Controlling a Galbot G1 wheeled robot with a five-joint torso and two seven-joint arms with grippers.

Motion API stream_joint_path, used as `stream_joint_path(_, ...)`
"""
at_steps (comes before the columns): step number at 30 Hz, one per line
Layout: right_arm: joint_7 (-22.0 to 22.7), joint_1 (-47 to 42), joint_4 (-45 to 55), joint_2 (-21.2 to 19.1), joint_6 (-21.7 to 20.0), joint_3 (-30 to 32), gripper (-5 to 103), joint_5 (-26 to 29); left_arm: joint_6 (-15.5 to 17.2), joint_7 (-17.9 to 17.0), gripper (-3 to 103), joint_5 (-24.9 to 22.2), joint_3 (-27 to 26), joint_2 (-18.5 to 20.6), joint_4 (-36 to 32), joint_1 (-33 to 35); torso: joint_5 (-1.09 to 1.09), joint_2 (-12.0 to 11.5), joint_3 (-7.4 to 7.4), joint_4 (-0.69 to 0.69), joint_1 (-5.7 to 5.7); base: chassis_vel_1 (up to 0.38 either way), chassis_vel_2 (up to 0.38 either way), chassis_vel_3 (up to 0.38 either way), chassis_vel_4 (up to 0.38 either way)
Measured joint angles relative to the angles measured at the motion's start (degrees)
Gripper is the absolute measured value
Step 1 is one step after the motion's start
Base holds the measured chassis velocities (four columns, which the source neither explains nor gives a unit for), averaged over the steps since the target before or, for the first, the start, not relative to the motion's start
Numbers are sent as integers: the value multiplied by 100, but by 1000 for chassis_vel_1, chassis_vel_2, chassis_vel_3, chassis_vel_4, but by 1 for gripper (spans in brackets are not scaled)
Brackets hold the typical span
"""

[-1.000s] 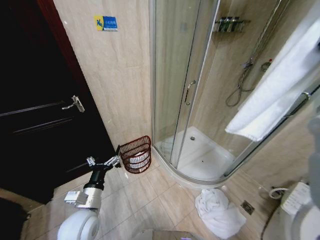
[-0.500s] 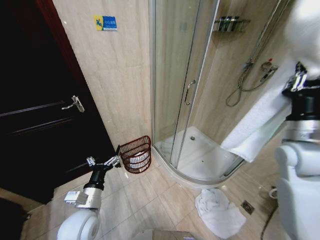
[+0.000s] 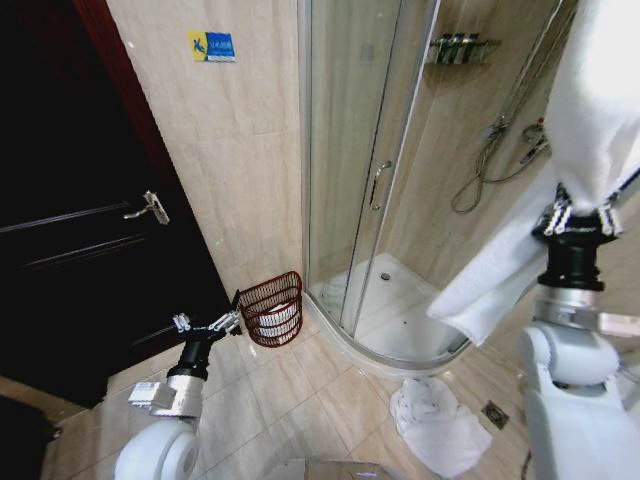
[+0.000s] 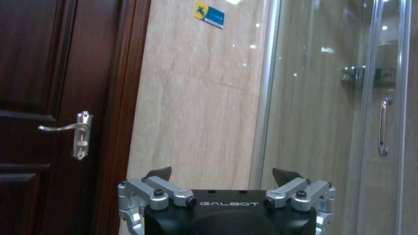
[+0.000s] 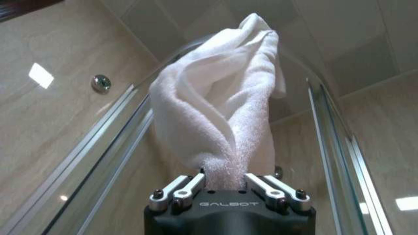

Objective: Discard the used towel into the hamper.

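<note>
Gripping: right gripper (image 5: 225, 177) clamped on white towel (image 5: 219, 117), fingers pinched in on the bunched cloth.
Right arm: raised at right side of head view, gripper (image 3: 578, 221) pointing up, towel (image 3: 600, 95) rising above it and also hanging down-left in front of shower glass.
Left gripper (image 4: 222, 178): fingers spread wide, nothing between them; faces wall between dark door (image 4: 39, 122) and shower enclosure (image 4: 339, 122).
Left arm: low, at lower left of head view, gripper (image 3: 232, 318) just beside the hamper's rim.
Hamper (image 3: 272, 308): on tiled floor by the wall, tilted, next to shower enclosure corner; white item inside.
Floor: second white towel (image 3: 435, 425) crumpled near shower tray, well apart from hamper.
</note>
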Motion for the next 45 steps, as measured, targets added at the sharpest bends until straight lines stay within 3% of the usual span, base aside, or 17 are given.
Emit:
stream_joint_path(6,56,-314,-222,300,582,99,13,-171,0,0,100,0,0,0,0,0,0,0,0,-1,0,0,0,0,0)
stream_joint_path(18,159,-619,-880,411,1334,325,13,-345,0,0,100,0,0,0,0,0,0,0,0,-1,0,0,0,0,0)
stream_joint_path(25,148,-770,-933,566,1510,318,13,-491,0,0,100,0,0,0,0,0,-1,0,0,-1,0,0,0,0,0)
stream_joint_path(35,227,-1186,-518,1139,1940,106,13,-1029,0,0,100,0,0,0,0,0,2,0,0,-1,0,0,0,0,0)
stream_joint_path(45,390,-1270,-317,1179,2022,180,13,-1148,0,0,100,0,0,0,0,0,2,0,0,-1,0,0,0,0,0)
